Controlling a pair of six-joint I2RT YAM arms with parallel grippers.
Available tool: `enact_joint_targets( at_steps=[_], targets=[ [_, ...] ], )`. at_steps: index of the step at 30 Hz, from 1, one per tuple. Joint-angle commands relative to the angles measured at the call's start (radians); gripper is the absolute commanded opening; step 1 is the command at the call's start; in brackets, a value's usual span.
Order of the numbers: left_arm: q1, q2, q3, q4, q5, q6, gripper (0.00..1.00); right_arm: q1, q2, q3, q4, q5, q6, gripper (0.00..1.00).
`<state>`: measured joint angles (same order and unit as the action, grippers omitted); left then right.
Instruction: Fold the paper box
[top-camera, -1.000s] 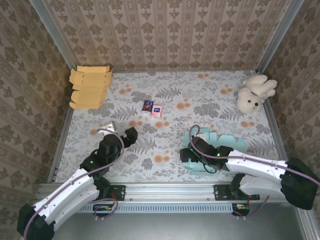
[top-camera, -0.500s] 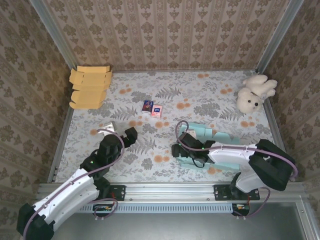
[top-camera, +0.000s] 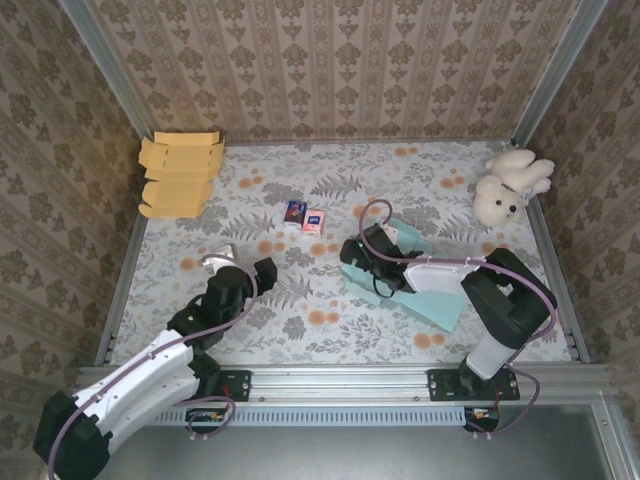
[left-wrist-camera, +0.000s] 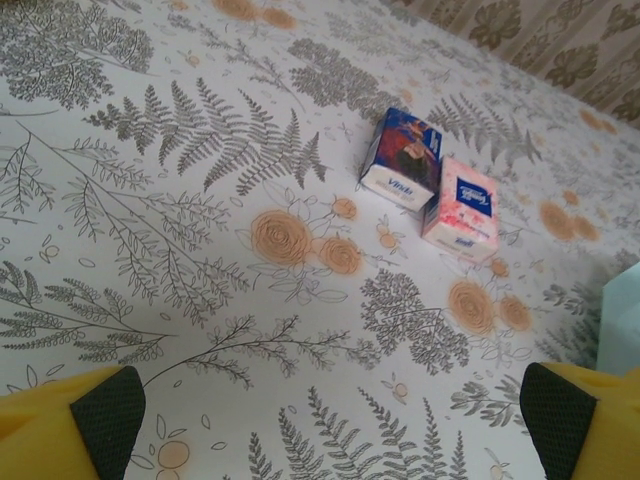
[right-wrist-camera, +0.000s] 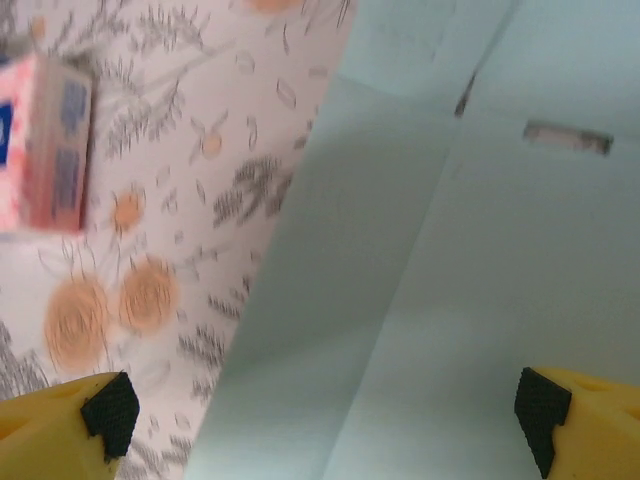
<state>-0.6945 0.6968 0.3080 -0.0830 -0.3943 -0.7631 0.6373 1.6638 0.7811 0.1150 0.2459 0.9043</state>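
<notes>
As right arm swings inward, paper box (top-camera: 432, 298) shifts, turns toward mid-tabletop (top-camera: 330, 195), flat, unfolded. Right gripper (right-wrist-camera: 327, 415) wide open over panel, nothing held; left gripper (left-wrist-camera: 330, 400) open, empty. Folding not started.

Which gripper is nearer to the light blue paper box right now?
Right. The right gripper is open over the left edge of the light blue paper box; the left gripper is open well off to its left, above the floral tablecloth.
</notes>
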Motion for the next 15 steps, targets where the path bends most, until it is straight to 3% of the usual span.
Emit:
enact_joint_targets(
  at_steps=[1,15],
  targets=[
    [-0.008,0.01,0.025,-0.011,-0.02,0.021,1.0,-0.022,0.006,0.068,0.023,-0.012,0.025,1.0],
    [-0.013,0.007,0.022,-0.008,-0.009,0.003,1.0,-0.02,-0.22,0.019,-0.117,0.053,-0.124,1.0]
  ],
)
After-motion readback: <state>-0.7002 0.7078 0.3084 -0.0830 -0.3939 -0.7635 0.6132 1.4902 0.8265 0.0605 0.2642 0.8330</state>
